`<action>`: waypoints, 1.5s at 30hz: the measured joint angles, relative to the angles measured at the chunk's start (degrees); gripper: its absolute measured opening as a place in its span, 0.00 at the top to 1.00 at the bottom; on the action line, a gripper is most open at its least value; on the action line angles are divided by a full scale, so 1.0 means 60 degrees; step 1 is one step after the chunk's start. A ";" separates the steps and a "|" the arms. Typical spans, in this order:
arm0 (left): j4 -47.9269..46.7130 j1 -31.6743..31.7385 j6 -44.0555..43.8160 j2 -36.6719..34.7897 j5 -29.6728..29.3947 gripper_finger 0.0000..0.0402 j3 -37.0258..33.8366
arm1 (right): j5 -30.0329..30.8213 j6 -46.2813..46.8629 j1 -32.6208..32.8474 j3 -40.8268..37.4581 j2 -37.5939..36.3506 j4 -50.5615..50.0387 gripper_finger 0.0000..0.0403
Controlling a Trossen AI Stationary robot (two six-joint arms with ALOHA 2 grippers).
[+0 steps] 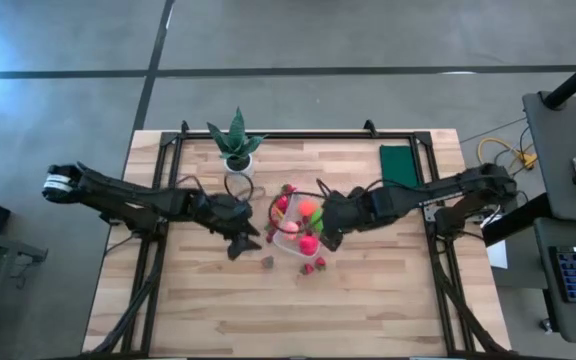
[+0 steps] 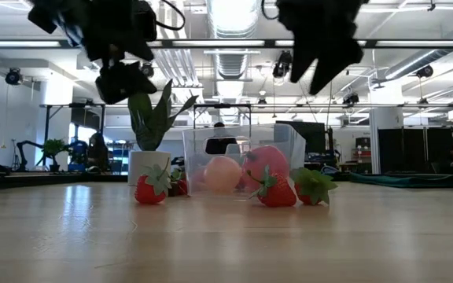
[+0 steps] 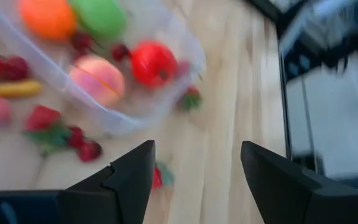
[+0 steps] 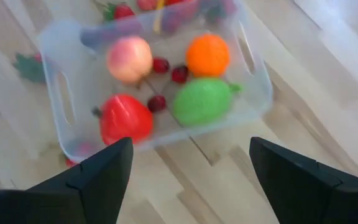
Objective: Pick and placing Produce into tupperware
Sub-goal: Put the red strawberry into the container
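Now the clear tub (image 4: 160, 87) sits mid-surface holding a peach, orange, green and red pieces; both jaws hang spread and empty. A loose strawberry (image 1: 267, 262) lies just beside the left gripper (image 1: 240, 247) (nearer than the right gripper (image 1: 328, 238)) — toward the tub.

Produce (image 4: 129, 58) in tupperware (image 1: 280, 236) mid-table; strawberries (image 2: 151, 189) outside it; potted plant (image 1: 236, 146) behind-left
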 joint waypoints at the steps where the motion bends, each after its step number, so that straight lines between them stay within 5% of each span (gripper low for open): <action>1: -0.0004 -0.0200 0.0168 0.0139 0.0013 0.44 0.0000 | 0.0125 0.0224 0.0156 0.0000 -0.0032 -0.0237 0.22; 9: 0.0234 -0.1736 0.1517 0.1825 -0.0935 0.44 0.0051 | 0.0645 0.1968 0.1123 -0.0145 -0.0063 -0.1803 0.22; 19: 0.1402 -0.1844 0.2071 0.3566 -0.1617 0.44 0.0150 | 0.0656 0.2794 0.1621 -0.0146 -0.0346 -0.1818 0.23; 31: 0.1427 -0.1842 0.2222 0.3983 -0.3289 0.44 0.0251 | 0.0973 0.3556 0.1941 -0.0142 -0.0544 -0.1889 0.25; 45: 0.2221 -0.1839 0.2229 0.4635 -0.3313 0.44 0.0386 | 0.1184 0.3511 0.1937 -0.0174 -0.0544 -0.2128 0.24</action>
